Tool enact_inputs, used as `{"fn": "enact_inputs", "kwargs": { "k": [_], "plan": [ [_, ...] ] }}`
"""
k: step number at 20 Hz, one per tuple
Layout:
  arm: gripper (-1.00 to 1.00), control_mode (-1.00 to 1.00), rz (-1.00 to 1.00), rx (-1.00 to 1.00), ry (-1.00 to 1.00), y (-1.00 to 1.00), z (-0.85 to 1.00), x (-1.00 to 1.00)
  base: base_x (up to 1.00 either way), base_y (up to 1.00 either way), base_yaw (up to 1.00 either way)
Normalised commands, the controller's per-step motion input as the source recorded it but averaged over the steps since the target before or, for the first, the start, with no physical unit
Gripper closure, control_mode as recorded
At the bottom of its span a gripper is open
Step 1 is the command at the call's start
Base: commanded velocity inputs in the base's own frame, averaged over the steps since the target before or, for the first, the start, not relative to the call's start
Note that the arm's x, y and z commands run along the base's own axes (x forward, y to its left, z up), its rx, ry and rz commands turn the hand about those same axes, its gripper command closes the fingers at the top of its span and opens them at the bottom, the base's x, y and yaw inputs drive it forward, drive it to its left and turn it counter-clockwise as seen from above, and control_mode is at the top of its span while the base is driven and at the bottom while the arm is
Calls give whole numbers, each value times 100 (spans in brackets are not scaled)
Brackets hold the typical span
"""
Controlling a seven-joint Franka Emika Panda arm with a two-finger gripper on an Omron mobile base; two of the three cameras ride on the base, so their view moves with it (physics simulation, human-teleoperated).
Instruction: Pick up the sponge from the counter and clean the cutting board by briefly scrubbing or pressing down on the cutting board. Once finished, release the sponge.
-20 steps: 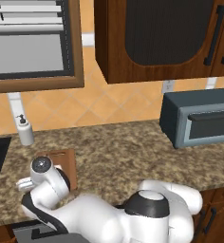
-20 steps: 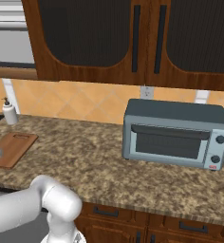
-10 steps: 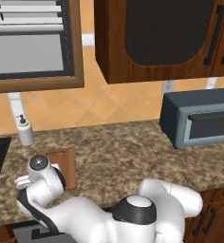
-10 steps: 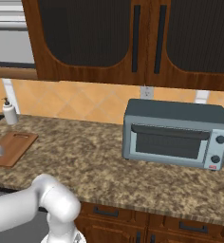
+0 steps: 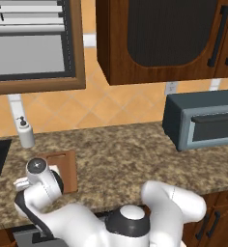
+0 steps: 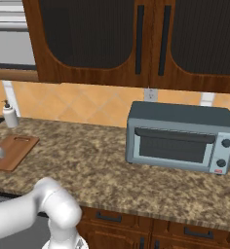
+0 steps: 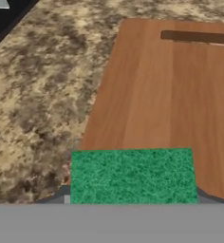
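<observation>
- Over the board's (image 7: 171,99) near end, your gripper (image 7: 133,201) has its jaws clamped on the sponge (image 7: 133,175).
- You're at the scrub step; the sponge hangs above the wood, slot at the far end.
- Next, press straight down onto the board, then let go.

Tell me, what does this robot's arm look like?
The arm is glossy white, built of fat rounded segments like bent tubes. Its joints are dark grey: one shows as a round cap with a pale centre, and another as a small dark disc on the end of a white cylinder. No cables are visible on it, but there is a dark marking on its white base.
</observation>
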Motion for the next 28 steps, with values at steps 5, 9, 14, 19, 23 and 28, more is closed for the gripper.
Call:
{"fn": "enact_inputs", "kwargs": {
  "k": [5,9,14,19,23,28],
  "plan": [
    [100,-100,0,0,-11,-5,-45,52,0,0,0],
    [100,-100,0,0,-10,-10,-38,45,0,0,0],
    [100,-100,0,0,-13,-14,-52,49,0,0,0],
    [100,-100,0,0,-12,-22,-51,54,0,0,0],
    [100,-100,0,0,-9,-28,-49,57,0,0,0],
    [100,-100,0,1,-5,-31,-45,65,0,0,0]
  ]
}}
